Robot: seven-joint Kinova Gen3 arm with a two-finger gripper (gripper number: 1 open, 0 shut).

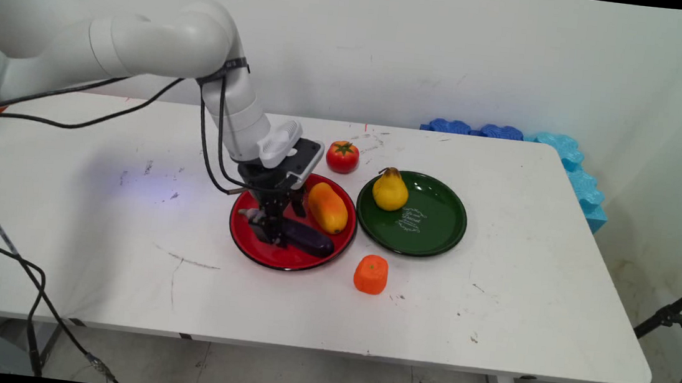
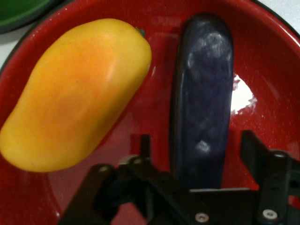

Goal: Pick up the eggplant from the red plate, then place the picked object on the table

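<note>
The long, dark purple toy eggplant (image 2: pixel 202 103) is lying flat inside the round, glossy red plate (image 1: pixel 260 254), in the plate's near part, with its length running left to right across the main view. The black two-finger gripper (image 1: pixel 270 230) is reaching down over the eggplant's left end; in the hand view its two fingers are standing spread apart on either side of the eggplant, one finger (image 2: pixel 146 146) on the side toward the mango and the other on the opposite side, with red plate showing between each finger and the eggplant's skin, so the gripper is standing open and is not clamping anything.

A smooth, oval, yellow-orange toy mango (image 1: pixel 327 207) is sharing the red plate, lying just beside the eggplant toward the plate's far right. Just to the right of the red plate, a round, dark green plate (image 1: pixel 431 231) with small white lettering is sitting on the white table (image 1: pixel 525 297), and a yellow toy pear (image 1: pixel 390 190) is standing on its left part. A red toy tomato (image 1: pixel 342 156) is resting on the table behind the two plates, and a small orange toy fruit (image 1: pixel 370 274) is resting on the table in front of them.
</note>
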